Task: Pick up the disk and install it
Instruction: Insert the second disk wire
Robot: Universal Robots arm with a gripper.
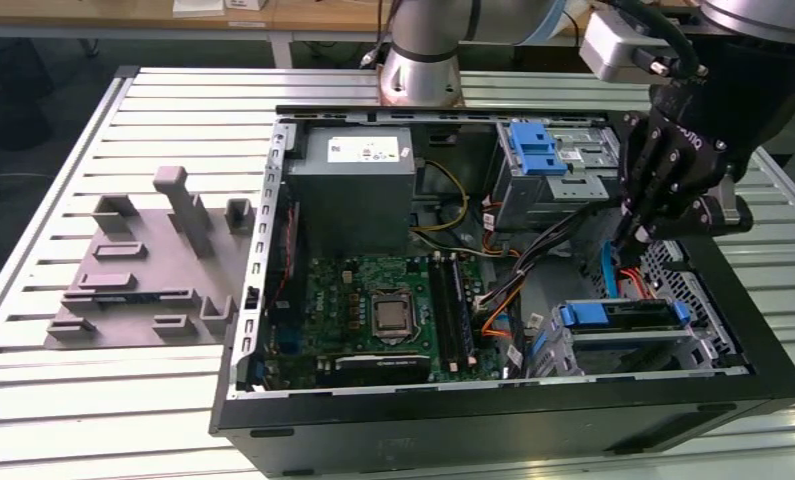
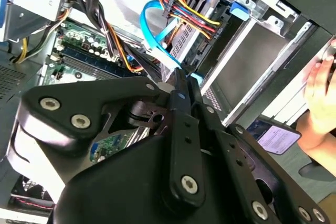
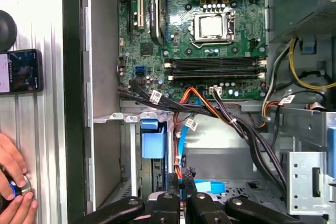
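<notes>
The disk [image 1: 624, 318], silver in a blue caddy, lies in the lower bay of the open computer case [image 1: 504, 420], at the exterior view's right. Its blue caddy tab [image 3: 154, 145] appears in the first wrist view. My gripper [image 1: 635, 232] hangs inside the case just above and behind that bay, not touching the disk. Its two black fingers [image 3: 173, 184] stand close together, shut, in both wrist views. A blue data cable [image 2: 157, 35] runs right past the fingertips [image 2: 181, 80]; I cannot tell whether it is pinched.
A blue-latched drive cage [image 1: 551, 150] and grey power-supply box [image 1: 357, 180] fill the case's far side, beside the motherboard [image 1: 384, 310]. Cable bundles [image 3: 231, 124] cross near the gripper. A grey fixture plate [image 1: 144, 260] lies outside. A person's hand [image 3: 13, 182] and phone [image 3: 20, 71] are beside the case.
</notes>
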